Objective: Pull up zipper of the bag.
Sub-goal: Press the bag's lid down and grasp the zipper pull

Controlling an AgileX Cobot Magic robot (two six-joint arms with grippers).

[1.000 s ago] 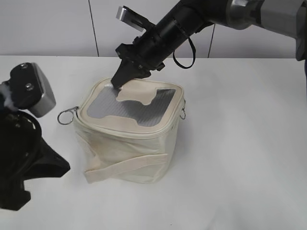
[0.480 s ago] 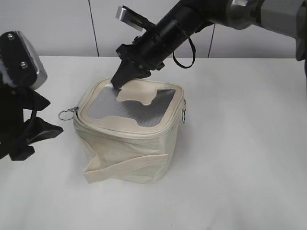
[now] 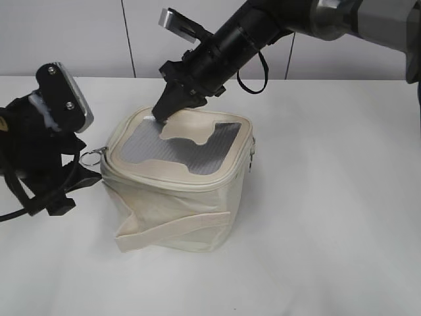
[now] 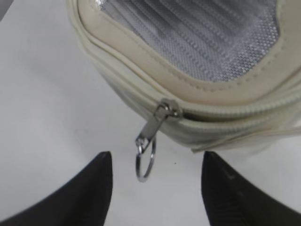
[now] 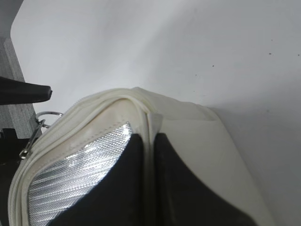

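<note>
The cream bag (image 3: 177, 207) stands mid-table, with a grey ribbed lid panel (image 3: 145, 146). The zipper (image 3: 164, 179) circles the lid rim. One silver slider with its ring pull (image 3: 92, 157) hangs at the left corner and shows in the left wrist view (image 4: 146, 157). A second ring (image 3: 250, 158) hangs at the right. My left gripper (image 3: 75, 187) is open. Its fingers (image 4: 155, 157) flank the ring pull without touching it. My right gripper (image 3: 161, 113) is shut on a cream tab at the lid's back edge (image 5: 149, 123), fingertips (image 5: 148, 137) pinched on it.
The white table (image 3: 329, 217) ends at a white panelled wall behind. The bag's flat strap (image 3: 177, 225) hangs across its front. The right arm reaches in from the upper right, over the back of the bag.
The left arm has swung up from the lower left and then in toward the bag, bringing its open gripper to the left ring pull. The right gripper and the bag have not moved.
</note>
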